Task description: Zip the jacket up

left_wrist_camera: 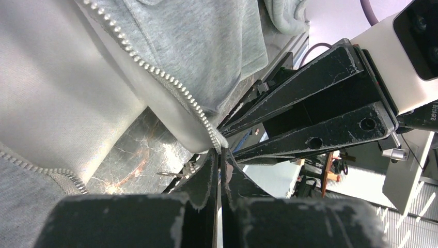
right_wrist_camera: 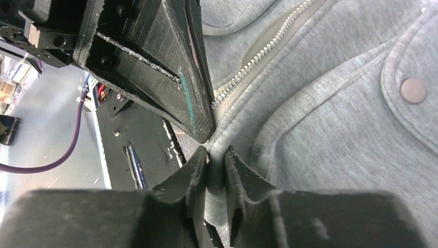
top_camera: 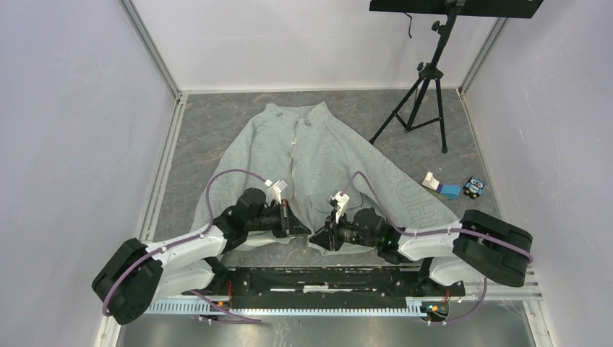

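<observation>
The light grey fleece jacket [top_camera: 325, 159] lies flat on the table, collar at the far side, its pale zipper [top_camera: 294, 144] open down the middle. Both grippers meet at the bottom hem by the zipper's lower end. My left gripper [top_camera: 298, 231] is shut, its tips [left_wrist_camera: 219, 151] pinching the bottom end of one row of zipper teeth [left_wrist_camera: 155, 72]. My right gripper [top_camera: 319, 237] is shut on the hem fabric [right_wrist_camera: 217, 155] just beside the same zipper row. The left gripper's fingers [right_wrist_camera: 170, 77] nearly touch the right's. A pocket snap [right_wrist_camera: 413, 90] shows. The ring pull is not clearly visible.
A black tripod [top_camera: 426, 94] stands at the far right. A small white and blue box [top_camera: 441, 186] and a small owl-print toy [top_camera: 473, 188] lie right of the jacket's sleeve. White walls enclose the table. The black base rail [top_camera: 325, 278] runs along the near edge.
</observation>
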You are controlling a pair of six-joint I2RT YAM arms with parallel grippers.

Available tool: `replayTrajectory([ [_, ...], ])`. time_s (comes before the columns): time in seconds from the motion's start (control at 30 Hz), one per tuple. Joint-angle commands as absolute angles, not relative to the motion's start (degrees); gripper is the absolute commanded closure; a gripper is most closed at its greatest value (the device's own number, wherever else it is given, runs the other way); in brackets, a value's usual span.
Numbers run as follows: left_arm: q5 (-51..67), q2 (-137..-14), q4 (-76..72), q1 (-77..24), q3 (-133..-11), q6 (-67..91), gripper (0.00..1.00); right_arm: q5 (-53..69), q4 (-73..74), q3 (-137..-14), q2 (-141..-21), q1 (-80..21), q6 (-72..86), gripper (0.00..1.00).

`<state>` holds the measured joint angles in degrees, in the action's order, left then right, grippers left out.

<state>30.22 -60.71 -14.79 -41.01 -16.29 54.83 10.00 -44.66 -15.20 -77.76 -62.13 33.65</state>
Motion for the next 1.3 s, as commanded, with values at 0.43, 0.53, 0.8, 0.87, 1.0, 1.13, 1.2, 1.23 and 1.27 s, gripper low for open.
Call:
replayTrajectory([
  [0.43,18.05,-49.05,16.61,-41.26,-25.96,46.09,0.33,17.98,-57.08,-12.58,-79.85,-57.45,31.23,1.00],
  [0.53,9.58,-48.44,27.89,-41.30,-30.21,43.97,0.32,19.01,-56.70,-12.65,-80.19,-56.89,30.24,1.00],
  [0.8,0.19,-62.42,34.18,-41.31,-39.68,39.89,0.47,20.52,-55.13,-13.31,-80.29,-56.13,27.46,1.00],
  [0.87,-1.84,-66.29,34.17,-41.31,-41.82,38.90,0.49,20.95,-55.10,-12.89,-79.89,-55.76,27.45,1.00],
  [1.0,-4.16,-72.72,34.72,-41.40,-45.08,37.53,0.52,21.49,-54.98,-11.86,-78.57,-55.33,27.02,1.00],
  [1.13,-4.21,-77.68,34.63,-41.71,-46.88,37.53,0.59,21.47,-55.35,-10.65,-77.50,-54.69,27.03,1.00],
  [1.2,-3.98,-79.49,34.54,-42.37,-47.59,37.76,0.63,21.50,-55.78,-10.12,-77.28,-54.33,27.34,1.00],
  [1.23,-4.02,-80.19,34.22,-42.89,-47.76,37.93,0.63,21.52,-56.10,-9.96,-77.22,-54.14,27.47,1.00],
  [1.27,-3.88,-80.85,33.98,-43.35,-47.80,38.05,0.63,21.64,-56.29,-9.77,-77.25,-53.99,27.57,1.00],
])
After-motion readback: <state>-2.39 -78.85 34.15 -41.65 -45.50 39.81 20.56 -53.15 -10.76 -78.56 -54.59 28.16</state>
